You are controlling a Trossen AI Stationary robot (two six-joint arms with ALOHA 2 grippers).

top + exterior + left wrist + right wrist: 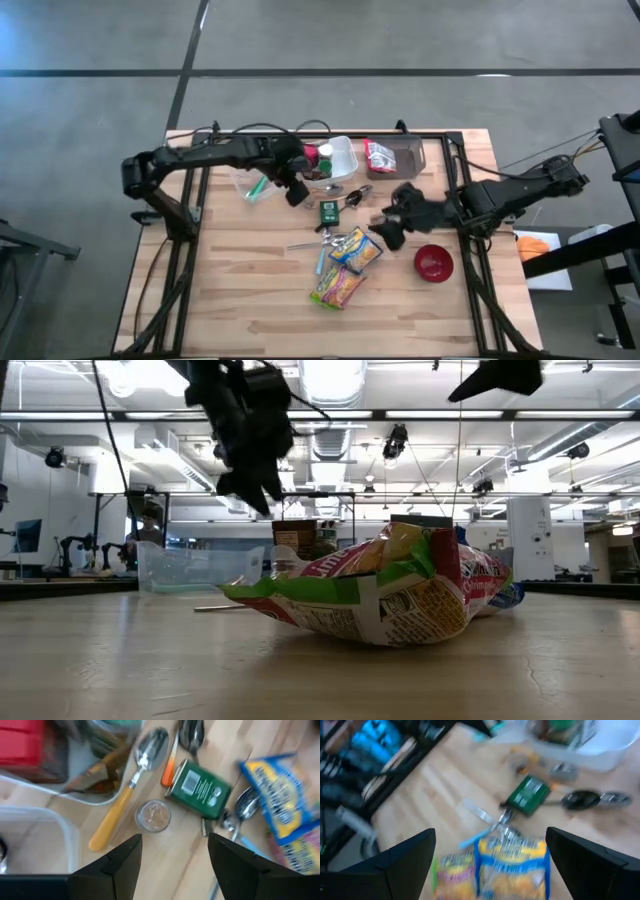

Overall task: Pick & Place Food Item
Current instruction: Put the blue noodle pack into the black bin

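Left gripper [296, 190] fingers apart, empty, above small jar [153, 815] just beside green tin [199, 788]; crowded utensils risk snagging. Right gripper [392, 230] fingers wide apart, empty, near tin.

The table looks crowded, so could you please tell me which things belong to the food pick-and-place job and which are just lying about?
Job:
blue snack bag
green snack bag
white bin
left gripper, open, above the small jar
right gripper, open, above the bags

Lying about:
green tin
yellow-handled spoon
red bowl
clear tub
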